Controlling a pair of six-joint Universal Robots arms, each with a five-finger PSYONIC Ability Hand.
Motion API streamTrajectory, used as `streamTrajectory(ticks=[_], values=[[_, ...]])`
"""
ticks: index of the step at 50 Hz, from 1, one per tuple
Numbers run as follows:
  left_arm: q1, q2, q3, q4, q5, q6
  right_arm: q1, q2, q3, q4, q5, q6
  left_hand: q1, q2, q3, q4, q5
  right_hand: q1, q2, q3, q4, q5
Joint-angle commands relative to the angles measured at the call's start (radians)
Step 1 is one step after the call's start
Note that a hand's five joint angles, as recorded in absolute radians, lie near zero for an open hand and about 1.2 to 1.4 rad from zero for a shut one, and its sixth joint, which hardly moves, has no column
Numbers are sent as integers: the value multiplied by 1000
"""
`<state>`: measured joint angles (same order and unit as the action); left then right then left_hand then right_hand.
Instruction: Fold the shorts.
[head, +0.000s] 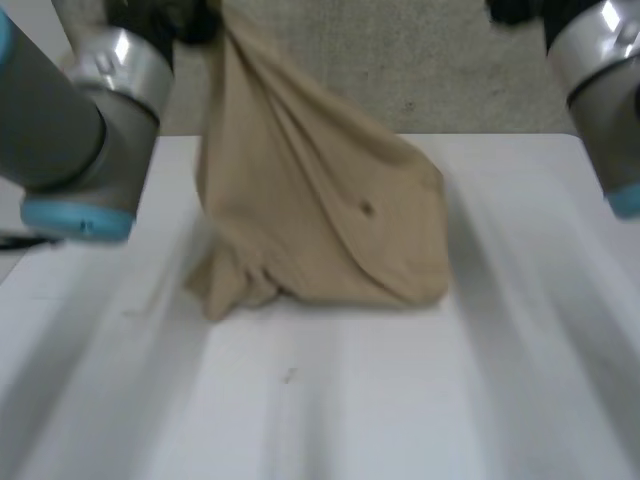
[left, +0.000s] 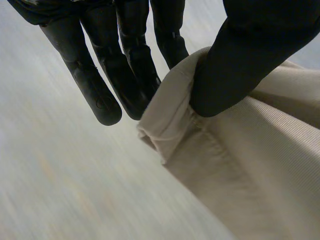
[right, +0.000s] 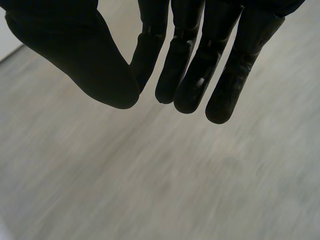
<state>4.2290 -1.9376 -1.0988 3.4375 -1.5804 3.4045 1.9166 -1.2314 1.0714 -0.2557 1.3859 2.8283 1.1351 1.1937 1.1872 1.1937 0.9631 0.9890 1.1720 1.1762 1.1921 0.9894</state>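
We look down on a white table (head: 420, 400) with a grey backdrop beyond its far edge. The shorts (head: 320, 220) hang over the table's far middle with their long axis near upright. Their narrow, gathered top is at the left hand (head: 185, 22), and they widen downward to a broad base that rests bunched on the table. We see plain tan cloth, creased in long folds running down from the top, with a small dark spot (head: 366, 208) on the front. In the left wrist view the left hand (left: 125, 70) pinches a stitched, folded edge of the shorts between its thumb and straight fingers. In the right wrist view the right hand (right: 192, 65) is nearly closed with straight fingers, holding and touching nothing
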Motion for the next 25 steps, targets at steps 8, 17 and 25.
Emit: streamTrajectory(ticks=[8, 17, 25], values=[[-12, 147, -262, 174, 5, 45, 7, -111, 152, 102, -19, 120, 261, 203, 209, 203, 259, 407, 224, 220, 204, 232], [-35, 259, -484, 147, 7, 48, 15, -33, 245, 279, -48, 148, 261, 203, 209, 203, 259, -475, -658, -662, -678, -650], [-64, 365, -549, 115, 5, 93, 16, 42, 211, 361, -134, 295, 261, 203, 209, 203, 259, -517, -699, -704, -720, -691]])
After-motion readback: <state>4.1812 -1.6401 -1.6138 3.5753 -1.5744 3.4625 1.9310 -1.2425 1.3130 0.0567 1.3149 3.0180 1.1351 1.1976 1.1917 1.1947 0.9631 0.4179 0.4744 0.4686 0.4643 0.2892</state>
